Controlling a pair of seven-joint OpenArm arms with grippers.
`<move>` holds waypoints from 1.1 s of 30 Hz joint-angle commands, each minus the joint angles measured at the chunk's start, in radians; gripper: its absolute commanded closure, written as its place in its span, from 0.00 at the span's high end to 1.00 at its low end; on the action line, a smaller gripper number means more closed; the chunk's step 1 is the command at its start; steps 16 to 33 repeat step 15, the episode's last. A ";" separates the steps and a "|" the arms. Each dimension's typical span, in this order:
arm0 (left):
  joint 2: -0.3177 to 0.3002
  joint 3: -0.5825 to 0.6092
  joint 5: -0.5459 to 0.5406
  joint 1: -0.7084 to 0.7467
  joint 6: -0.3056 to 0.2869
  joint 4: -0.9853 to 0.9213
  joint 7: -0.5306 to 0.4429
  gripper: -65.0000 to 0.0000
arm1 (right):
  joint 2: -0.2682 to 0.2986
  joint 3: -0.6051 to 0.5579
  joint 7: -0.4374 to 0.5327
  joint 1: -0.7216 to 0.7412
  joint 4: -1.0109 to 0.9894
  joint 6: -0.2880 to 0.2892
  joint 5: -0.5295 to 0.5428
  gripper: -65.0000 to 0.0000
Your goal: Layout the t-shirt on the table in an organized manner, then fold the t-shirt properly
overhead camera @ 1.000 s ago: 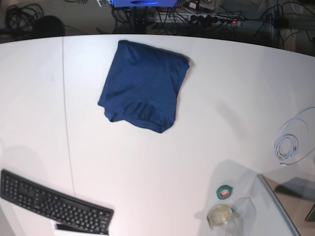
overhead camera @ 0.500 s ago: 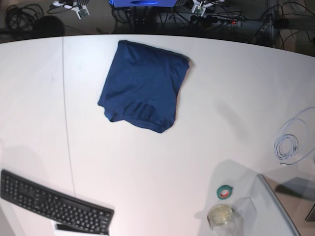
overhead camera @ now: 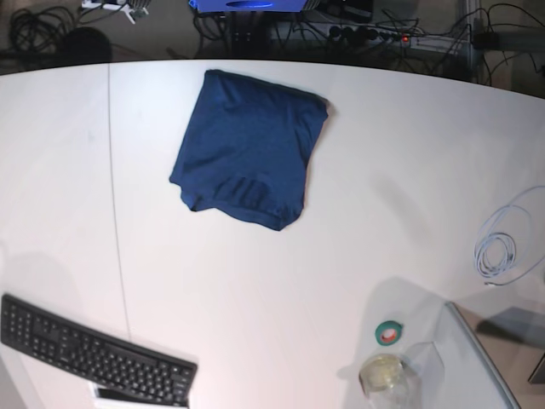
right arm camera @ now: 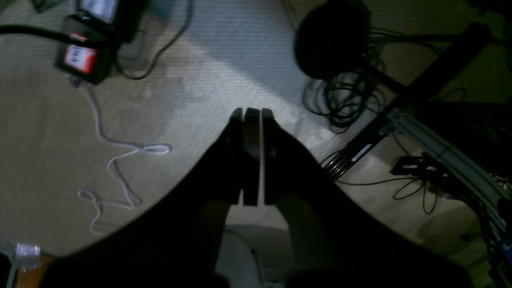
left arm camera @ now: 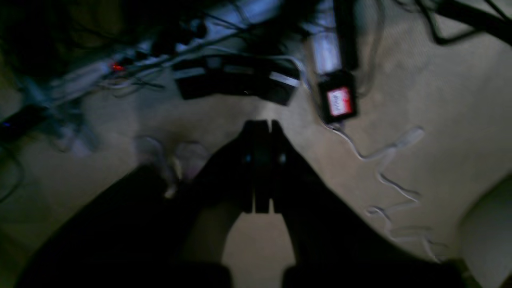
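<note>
Base view: the t-shirt lay folded into a compact dark navy rectangle on the far middle of the table, its upper edge close to the table's far rim.
T-shirt surroundings: bare white tabletop lay on every side of it; nothing touched or covered the cloth.
Seam line: a thin dark seam ran down the table to the left of the t-shirt, apart from it.
Keyboard: a black keyboard sat at the near left corner, well apart from the t-shirt.
Tape roll: a small green and red tape roll lay at the near right, just beside a clear round container.
Cable: a coiled pale cable rested at the right edge of the table.
Tray: a grey flat tray edge showed at the near right corner.
Left wrist view: the left gripper hung over the carpeted floor with its jaws pressed together, holding nothing; dark power bricks and a white cord lay below it, blurred.
Right wrist view: the right gripper likewise had its jaws together and empty, above carpet, a black cable bundle and a white cord.
Obstruction: neither arm stood over the table in the base view.
</note>
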 commanded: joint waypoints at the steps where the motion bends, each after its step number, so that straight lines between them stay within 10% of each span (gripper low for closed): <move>1: -0.030 0.000 -0.009 0.003 0.011 0.004 -0.011 0.00 | -0.005 0.000 0.015 -0.004 0.011 -0.007 -0.001 0.02; 33: -0.071 0.000 -0.009 -0.011 0.011 0.042 -0.020 0.00 | -0.045 -0.007 0.009 0.024 0.011 -0.007 -0.002 0.02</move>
